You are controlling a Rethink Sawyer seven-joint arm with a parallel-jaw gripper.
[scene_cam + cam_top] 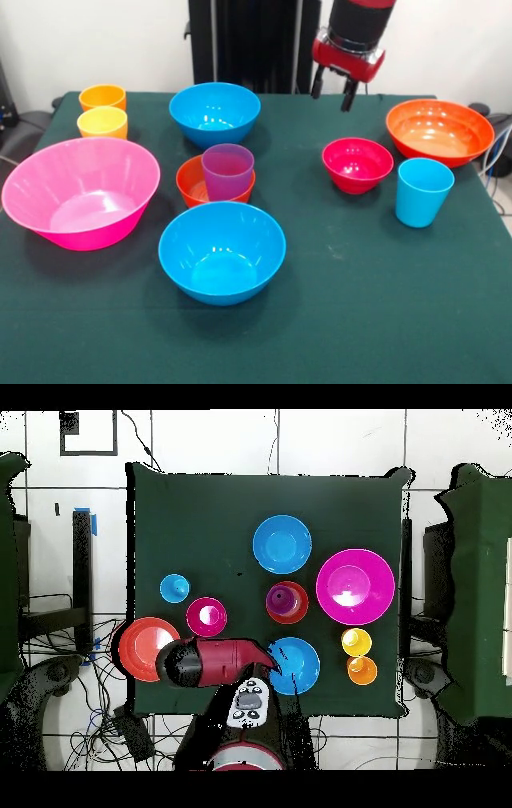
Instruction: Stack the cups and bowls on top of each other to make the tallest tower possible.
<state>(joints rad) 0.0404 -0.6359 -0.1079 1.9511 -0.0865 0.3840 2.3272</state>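
My gripper [334, 90] hangs open and empty above the table's far edge, behind the small magenta-red bowl [358, 164]. The purple cup [228, 170] stands inside the small orange bowl [190, 188] at the middle. One blue bowl [214, 112] sits behind them and another [222, 250] in front. The large pink bowl [80, 190] is at the left. The orange cup [102, 97] and yellow cup [102, 122] stand at the far left. The wide orange-red bowl [439, 130] and light blue cup [423, 190] are at the right.
Everything rests on a green cloth-covered table [360, 312]. In the overhead view the red arm [215, 661] lies over the table's edge between the orange-red bowl [140, 646] and a blue bowl [300, 666]. The black pedestal [240, 40] stands behind.
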